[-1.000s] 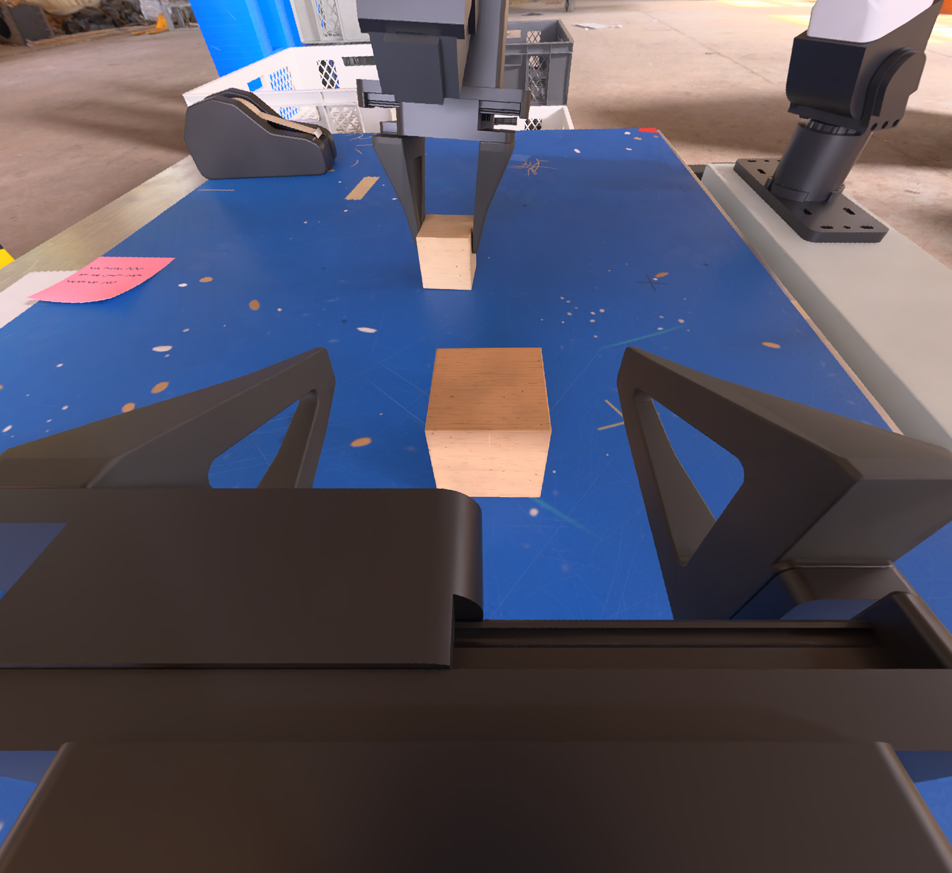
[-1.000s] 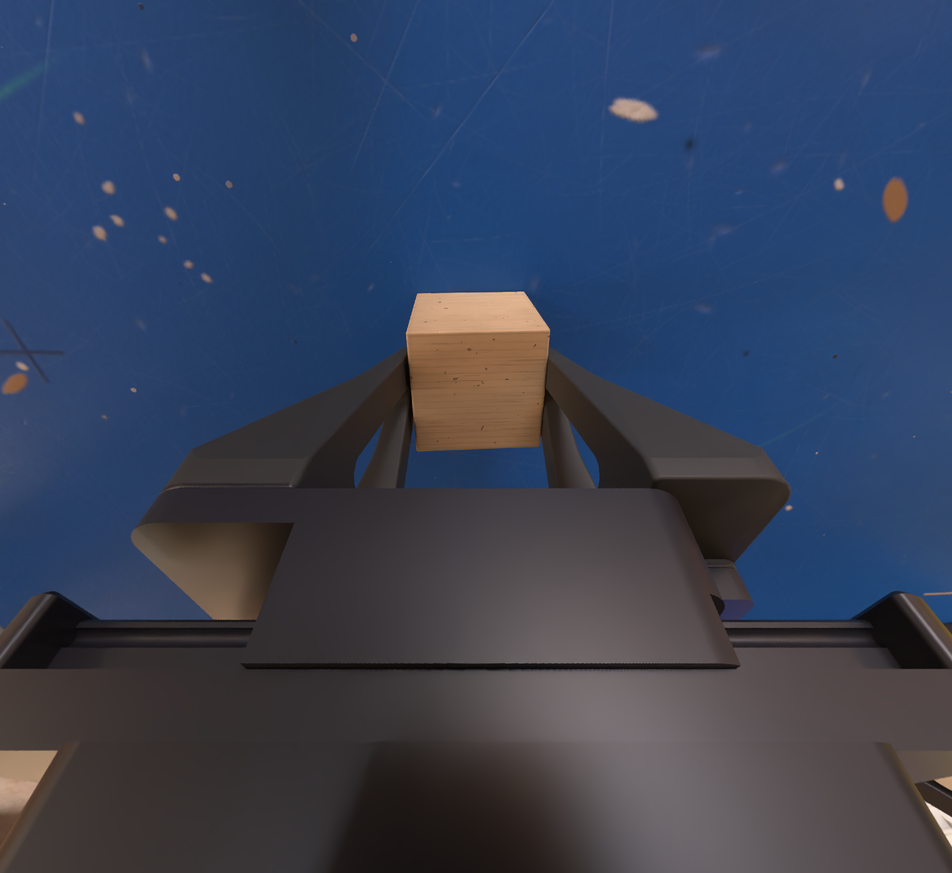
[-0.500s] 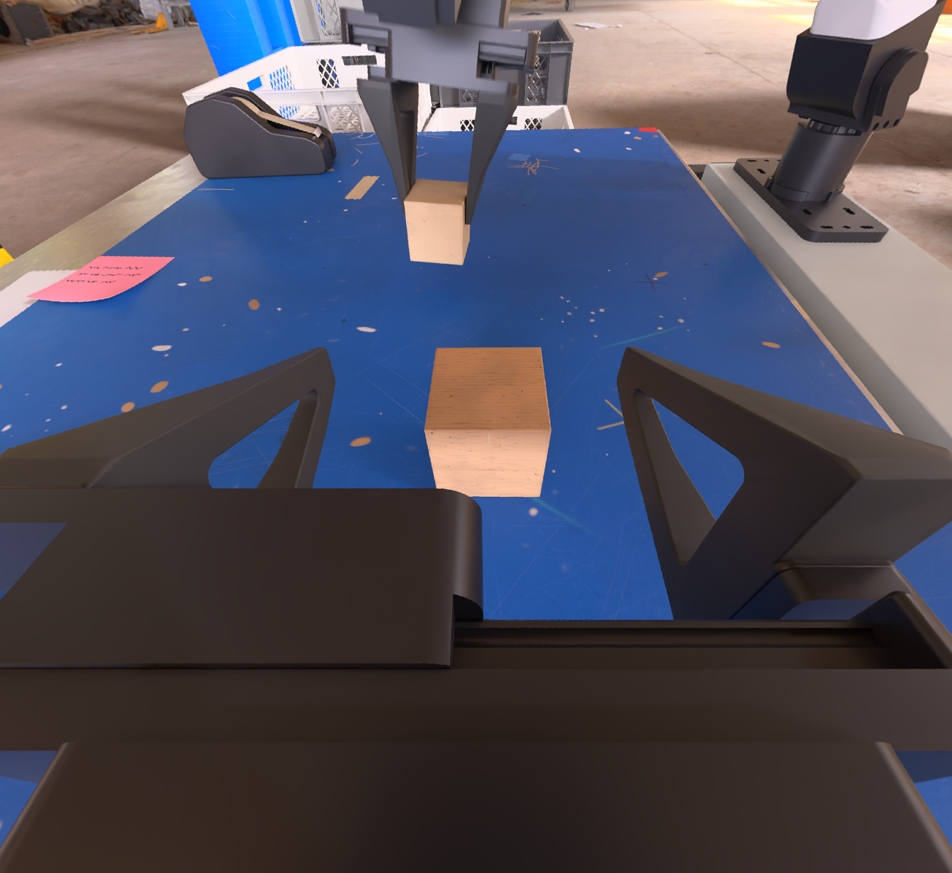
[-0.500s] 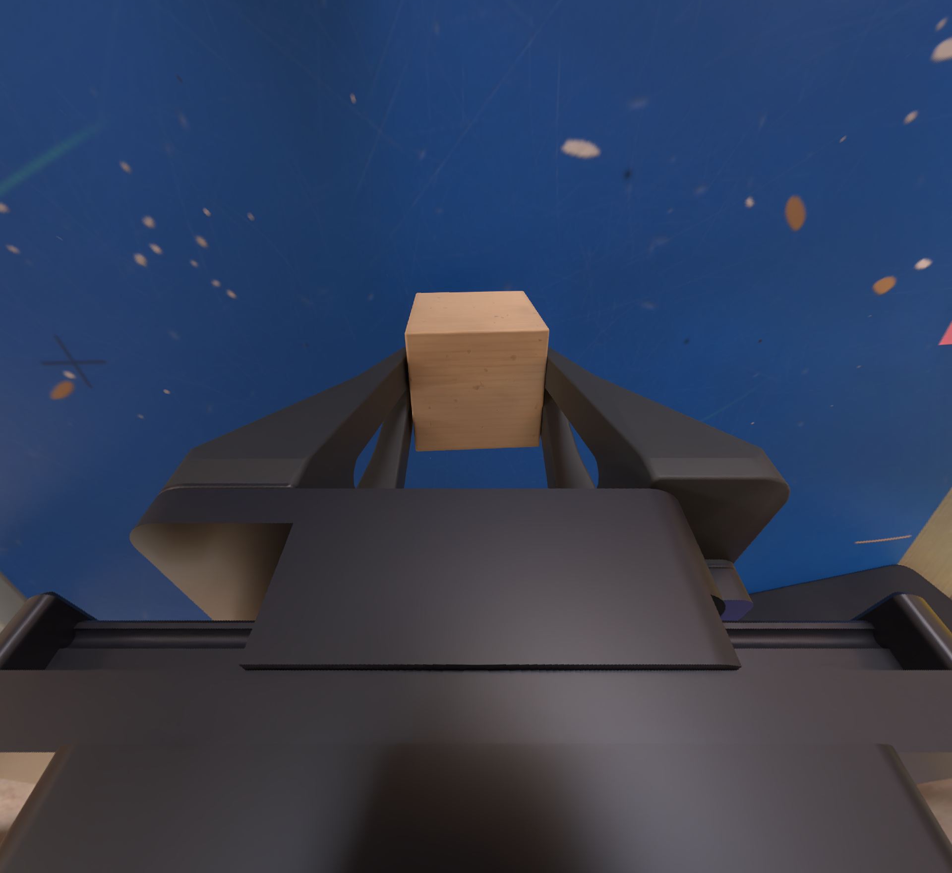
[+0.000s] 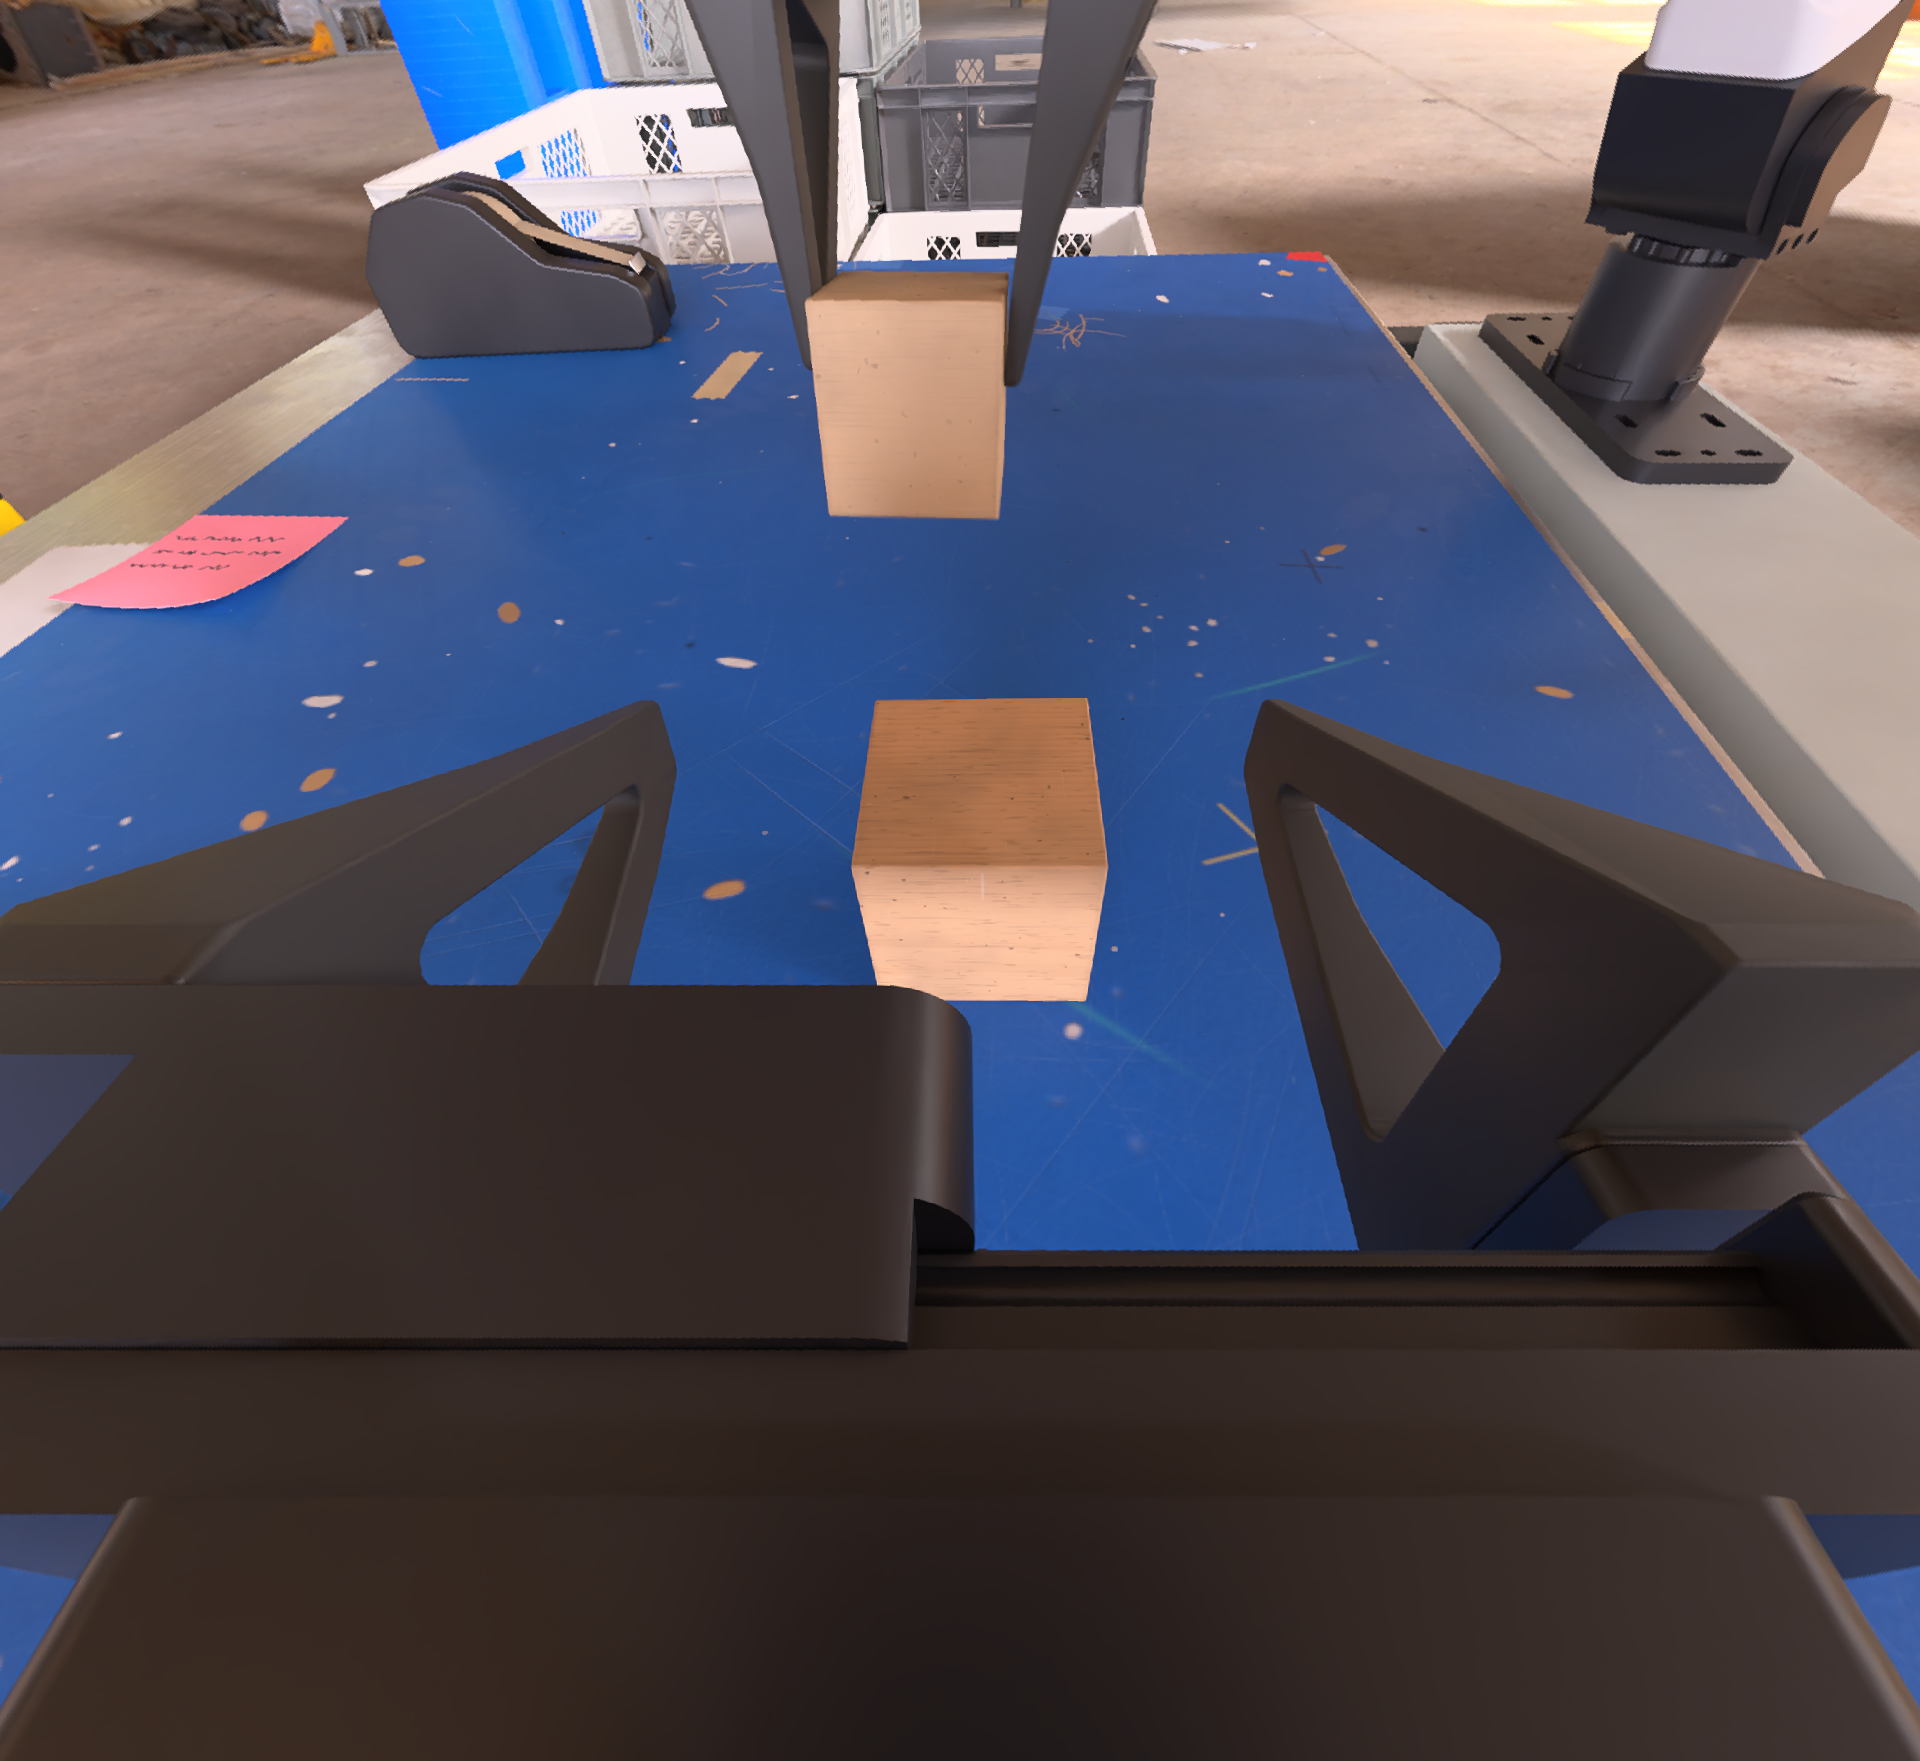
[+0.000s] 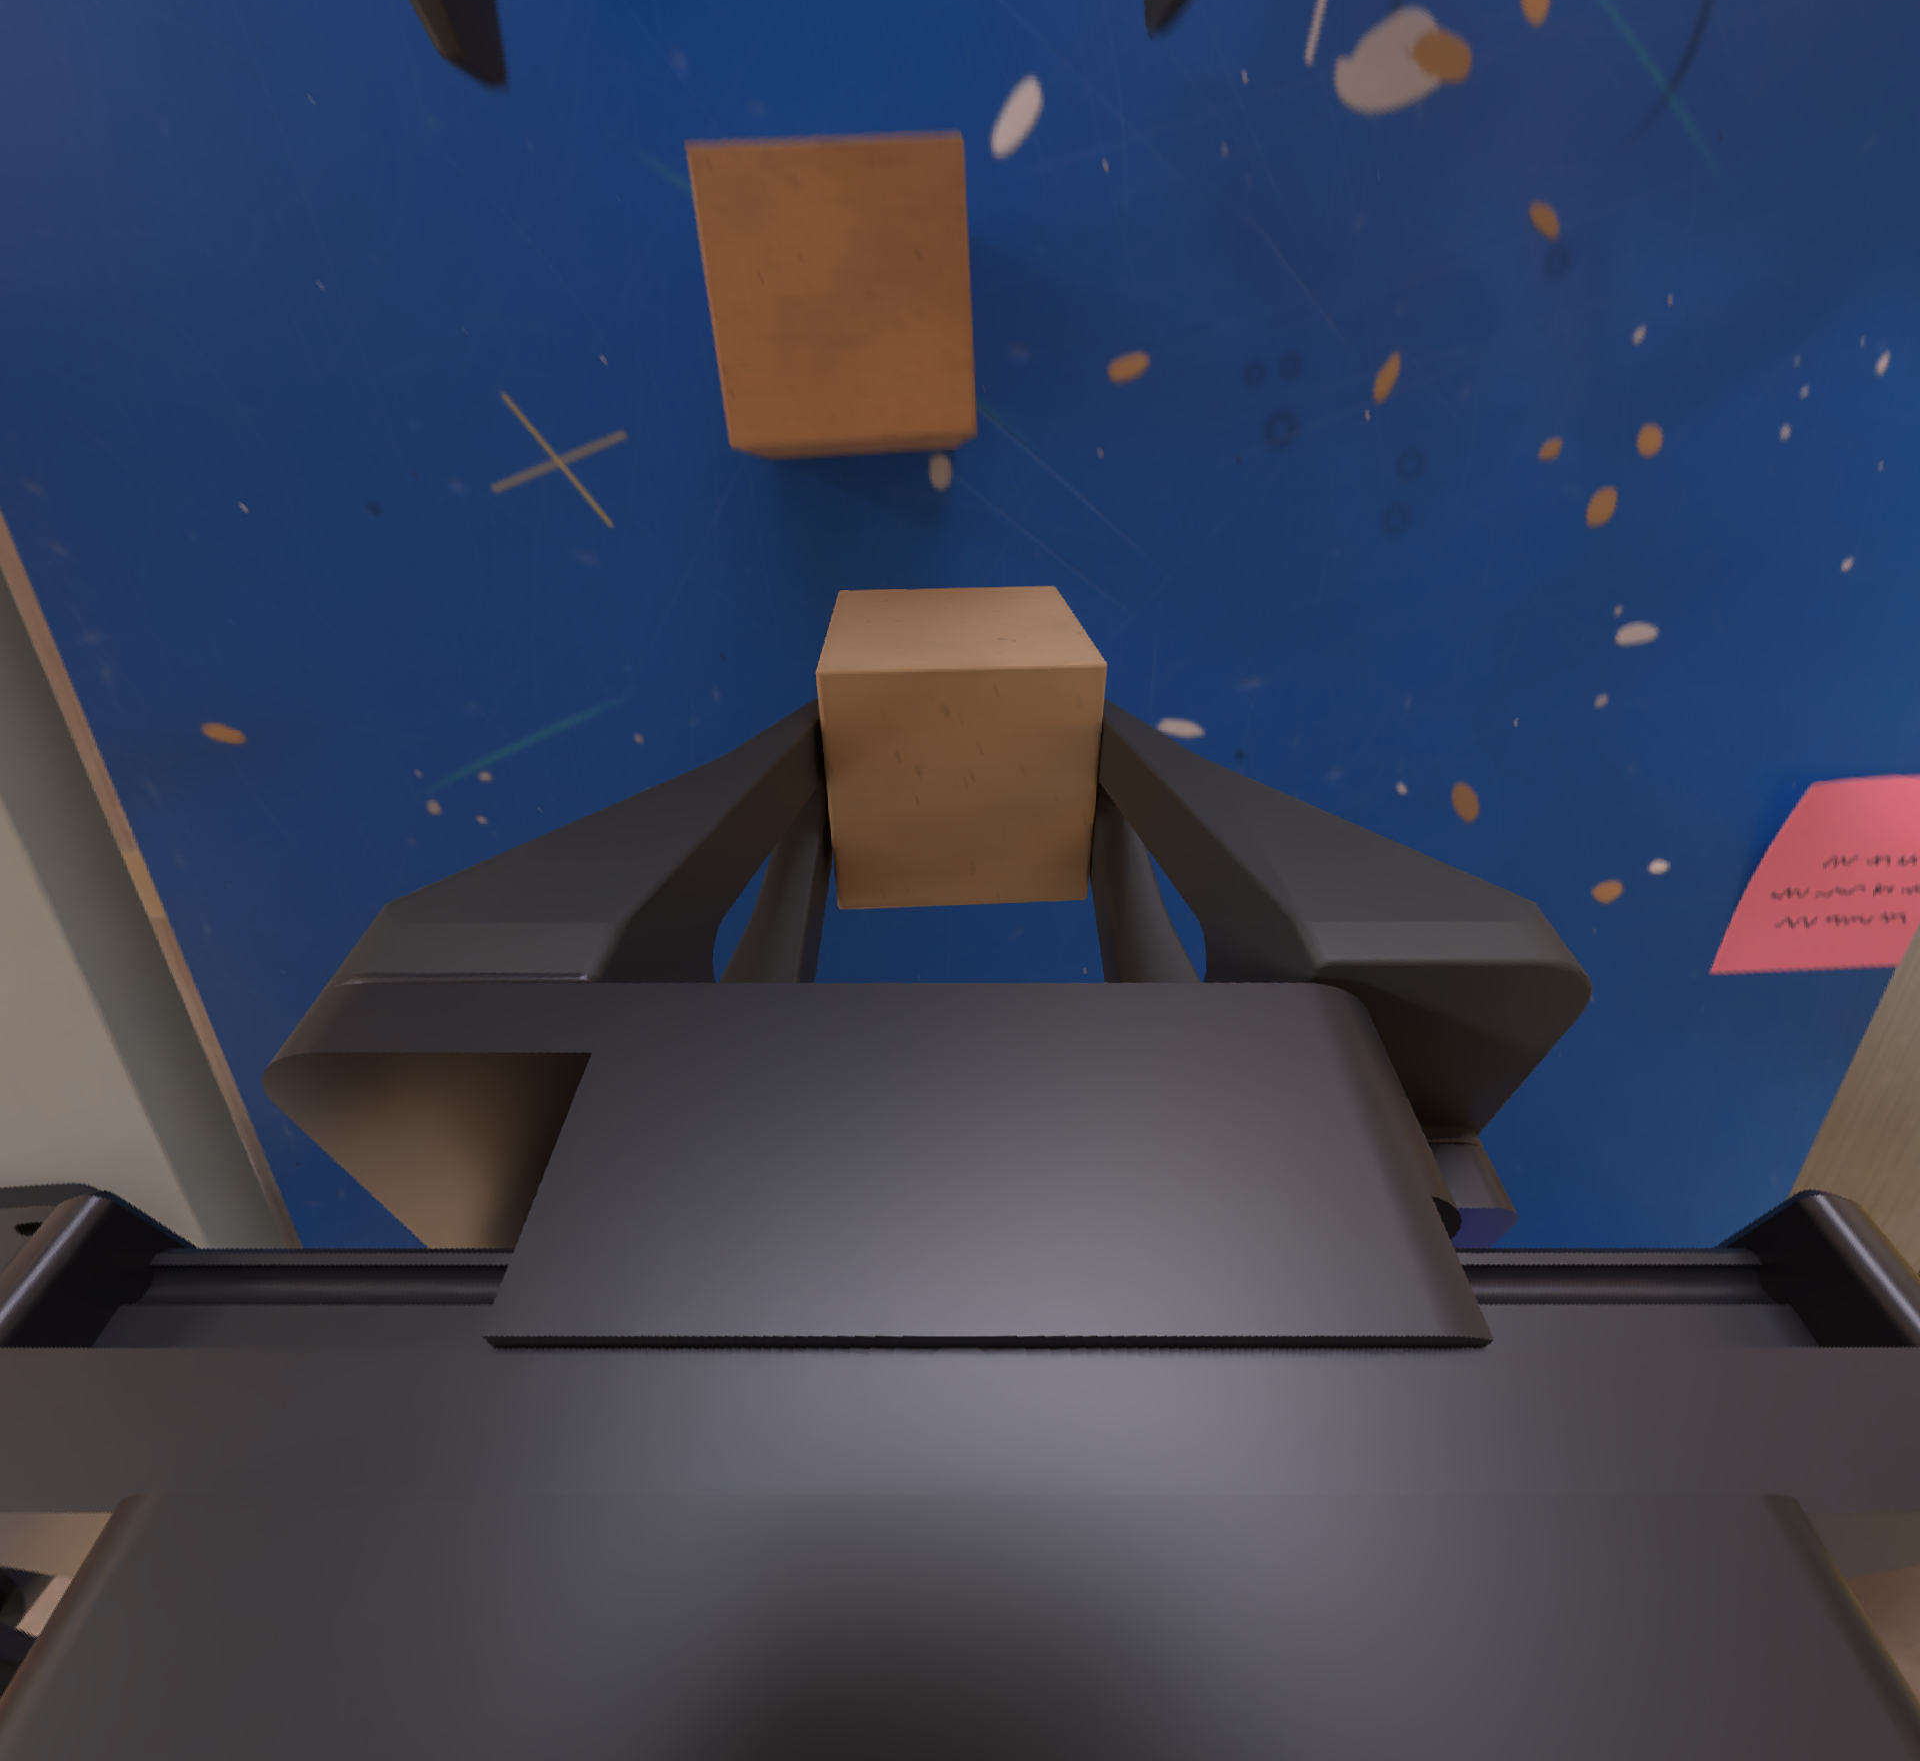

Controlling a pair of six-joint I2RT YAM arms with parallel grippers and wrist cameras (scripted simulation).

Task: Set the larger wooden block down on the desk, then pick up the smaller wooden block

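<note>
The right gripper [image 6: 961, 745] clamps the smaller wooden block [image 6: 958, 755] aloft. The left gripper [image 5: 961, 745] is spread wide, the larger wooden block [image 5: 980, 844] resting on the desk [image 5: 1351, 464] between its fingers.

larger wooden block [image 5: 980, 844]: upright on desk [image 5: 1195, 485] | smaller wooden block [image 6: 958, 747]: lifted clear

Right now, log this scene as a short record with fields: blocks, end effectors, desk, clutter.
smaller wooden block: clamped between the fingers of the right end effector, lifted clear of the desk
larger wooden block: resting on the desk, untouched, between the spread fingers of the left end effector
left end effector: open, holding nothing
right end effector: shut on the smaller block
desk: blue, scratched and paint-flecked
clutter: tape dispenser at the far left corner; pink note at the left edge
task state: only the pick appears done
</note>
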